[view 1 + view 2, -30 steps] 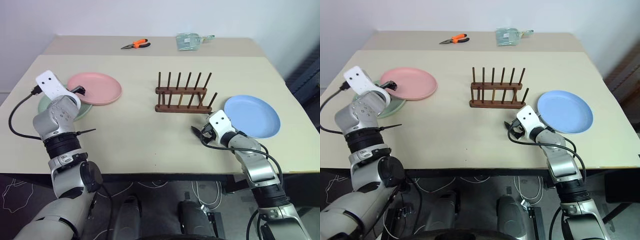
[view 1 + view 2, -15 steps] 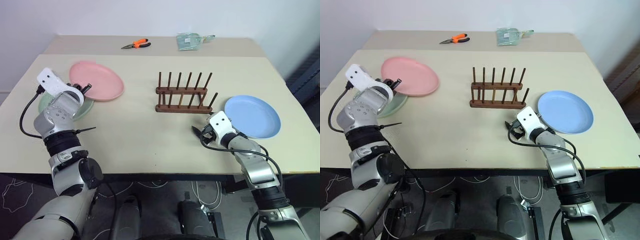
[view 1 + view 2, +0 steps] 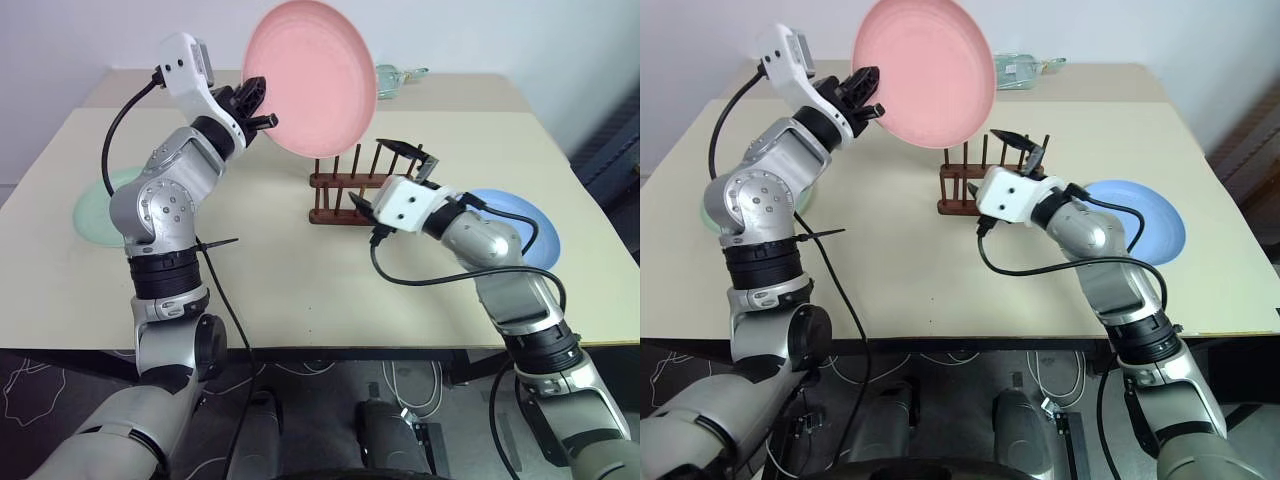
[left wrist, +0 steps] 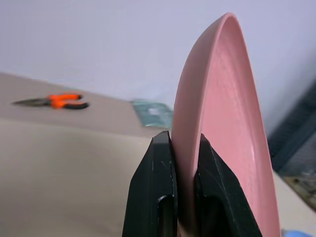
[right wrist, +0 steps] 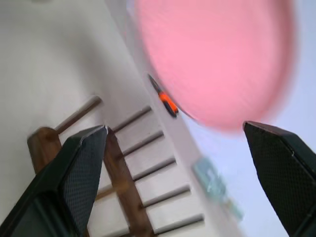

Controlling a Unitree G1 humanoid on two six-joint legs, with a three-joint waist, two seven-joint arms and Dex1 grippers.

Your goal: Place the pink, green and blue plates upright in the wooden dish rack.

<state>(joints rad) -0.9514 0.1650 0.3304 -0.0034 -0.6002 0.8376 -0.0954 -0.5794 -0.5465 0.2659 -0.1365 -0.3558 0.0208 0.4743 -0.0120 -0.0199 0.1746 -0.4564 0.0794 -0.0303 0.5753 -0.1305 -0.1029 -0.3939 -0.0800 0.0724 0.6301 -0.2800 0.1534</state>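
My left gripper (image 3: 258,103) is clamped on the pink plate (image 3: 310,75) rim, held high above the rack (image 3: 362,187). I should lower it edge-first between pegs. My right gripper (image 3: 398,172), jaws apart, crowds the rack at its 3 o'clock. Blue plate (image 3: 525,232) at 3, green plate (image 3: 92,207) at 9, both flat on the surface (image 3: 300,280).

- A wide, pale beige counter (image 3: 270,260) carries everything.
- A small dark brown wooden dish rack (image 3: 345,196) with thin upright pegs stands near its middle.
- A round light blue plastic plate (image 3: 535,232) lies flat toward the right.
- A round pale mint green plate (image 3: 92,210) lies flat at the left edge.
- Orange-handled pliers (image 4: 52,101) and a greenish clear packet (image 3: 1018,70) lie at the far side.
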